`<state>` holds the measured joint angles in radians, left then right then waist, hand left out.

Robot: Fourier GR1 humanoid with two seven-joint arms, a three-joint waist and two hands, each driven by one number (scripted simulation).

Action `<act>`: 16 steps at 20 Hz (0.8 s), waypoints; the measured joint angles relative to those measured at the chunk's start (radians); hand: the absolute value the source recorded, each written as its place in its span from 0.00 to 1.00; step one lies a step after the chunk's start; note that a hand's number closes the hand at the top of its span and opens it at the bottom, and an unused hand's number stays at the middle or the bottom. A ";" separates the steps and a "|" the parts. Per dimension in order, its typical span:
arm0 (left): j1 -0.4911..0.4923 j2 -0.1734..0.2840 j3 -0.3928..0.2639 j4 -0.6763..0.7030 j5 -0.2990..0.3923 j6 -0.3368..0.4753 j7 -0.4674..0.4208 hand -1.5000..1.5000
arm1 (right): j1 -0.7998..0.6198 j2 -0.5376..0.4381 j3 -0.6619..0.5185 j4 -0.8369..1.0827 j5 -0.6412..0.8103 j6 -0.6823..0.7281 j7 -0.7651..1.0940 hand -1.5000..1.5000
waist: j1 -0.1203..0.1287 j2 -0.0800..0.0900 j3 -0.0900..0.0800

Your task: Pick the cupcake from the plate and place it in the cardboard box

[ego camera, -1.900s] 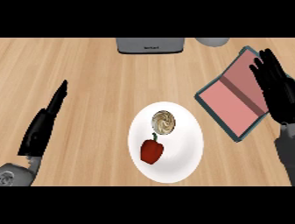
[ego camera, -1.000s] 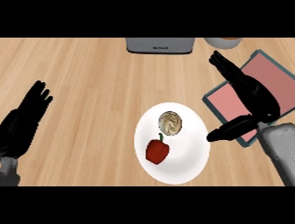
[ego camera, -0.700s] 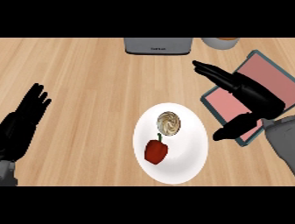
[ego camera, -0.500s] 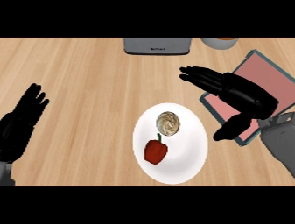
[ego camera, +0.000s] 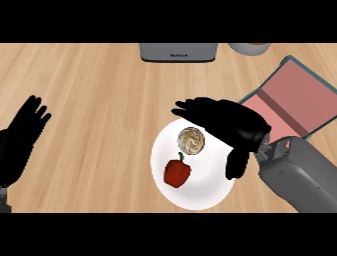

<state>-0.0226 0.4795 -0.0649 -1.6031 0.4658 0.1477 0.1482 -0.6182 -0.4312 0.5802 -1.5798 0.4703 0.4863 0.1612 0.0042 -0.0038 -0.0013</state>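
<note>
- Cupcake (ego camera: 191, 140) and pepper (ego camera: 176, 172) lie on the plate (ego camera: 200, 197), cupcake behind.
- Cardboard box (ego camera: 296, 97) lies right of the plate.
- Toaster (ego camera: 178, 52) stands behind.

Light wood counter (ego camera: 90, 75); grey appliance (ego camera: 178, 51) at far edge.

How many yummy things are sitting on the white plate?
2. The cupcake is on the upper part of the plate, beside the right hand. The red pepper lies below it. The hand may hide more.
</note>
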 measured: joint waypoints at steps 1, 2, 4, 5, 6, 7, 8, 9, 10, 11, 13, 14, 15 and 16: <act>0.002 0.003 0.011 0.003 0.005 -0.013 0.000 0.50 | -0.011 0.013 -0.006 0.009 -0.001 0.027 0.021 0.00 | 0.001 0.001 0.000; -0.003 -0.001 0.012 0.009 -0.001 -0.016 0.002 0.50 | -0.015 0.032 -0.008 0.010 0.001 0.050 0.050 0.00 | 0.000 0.001 0.000; -0.013 -0.009 0.018 0.003 -0.008 -0.016 0.019 0.50 | -0.012 0.046 -0.016 0.035 0.023 0.073 0.057 0.00 | 0.000 0.002 0.001; -0.016 -0.010 0.027 0.013 -0.012 -0.025 0.017 0.50 | -0.017 0.059 -0.026 0.052 0.032 0.086 0.061 0.00 | 0.000 0.003 0.001; -0.022 -0.014 0.034 0.029 -0.016 -0.035 0.010 0.50 | -0.016 0.075 -0.025 0.055 0.045 0.097 0.077 0.00 | 0.000 0.003 0.001; -0.007 -0.026 0.027 0.010 -0.028 -0.030 0.010 0.50 | -0.016 0.089 -0.026 0.062 0.055 0.110 0.086 0.00 | 0.001 0.003 0.001; -0.002 -0.025 0.037 0.003 -0.026 -0.038 0.016 0.50 | -0.010 0.091 -0.033 0.053 0.060 0.132 0.092 0.00 | 0.001 0.003 0.001; 0.003 -0.033 0.040 -0.010 -0.028 -0.034 0.023 0.50 | -0.017 0.098 -0.042 0.057 0.063 0.156 0.103 0.00 | 0.001 0.003 0.001; 0.005 -0.032 0.049 -0.014 -0.029 -0.043 0.028 0.50 | -0.014 0.109 -0.043 0.069 0.082 0.158 0.098 0.00 | 0.001 0.003 0.001; -0.003 -0.037 0.055 0.001 -0.033 -0.054 0.023 0.50 | -0.024 0.122 -0.050 0.086 0.094 0.168 0.096 0.00 | 0.001 0.003 0.001; 0.005 -0.042 0.069 -0.007 -0.038 -0.065 0.029 0.50 | -0.005 0.124 -0.052 0.100 0.130 0.168 0.067 0.00 | 0.001 0.003 0.001; 0.008 -0.048 0.070 -0.018 -0.048 -0.063 0.038 0.50 | -0.007 0.131 -0.064 0.103 0.141 0.180 0.063 0.00 | 0.001 0.004 0.001; -0.001 -0.047 0.084 0.003 -0.049 -0.076 0.033 0.50 | -0.004 0.131 -0.067 0.115 0.157 0.177 0.043 0.00 | 0.001 0.004 0.001; -0.004 -0.059 0.083 0.008 -0.057 -0.076 0.032 0.50 | -0.010 0.141 -0.071 0.136 0.171 0.178 0.027 0.00 | 0.001 0.004 0.001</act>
<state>-0.0268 0.4210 0.0183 -1.5952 0.4091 0.0719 0.1805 -0.6287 -0.2902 0.5094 -1.4434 0.6416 0.6645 0.1880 0.0052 0.0001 0.0000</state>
